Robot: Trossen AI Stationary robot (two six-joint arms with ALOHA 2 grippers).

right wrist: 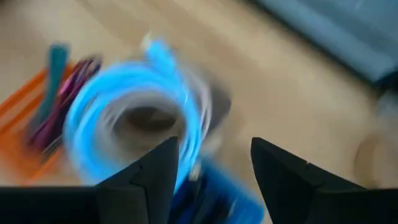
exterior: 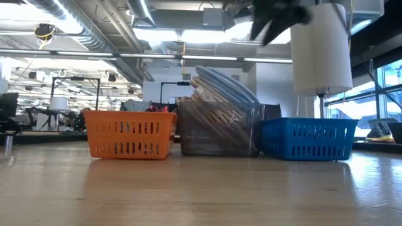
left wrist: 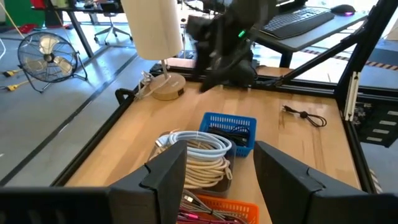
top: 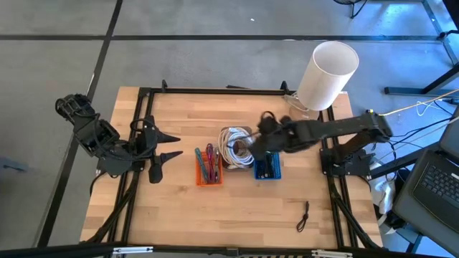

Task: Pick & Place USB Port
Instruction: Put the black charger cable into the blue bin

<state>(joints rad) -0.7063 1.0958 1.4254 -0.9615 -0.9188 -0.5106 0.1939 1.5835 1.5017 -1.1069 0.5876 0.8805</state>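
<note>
Three small baskets stand in a row mid-table: an orange one [top: 209, 167] with coloured cables, a clear one [top: 237, 147] heaped with coiled white and pale blue cables, and a blue one [top: 267, 166] with dark items. My right gripper [top: 252, 145] hangs open above the clear basket's right side; its wrist view shows the coils [right wrist: 134, 99] just below its spread fingers. My left gripper [top: 168, 145] is open and empty, left of the orange basket.
A white cylinder lamp [top: 326, 75] stands at the table's far right. A small black cable [top: 304, 215] lies near the table's near right corner. Bare wood lies along the near side and left of the baskets.
</note>
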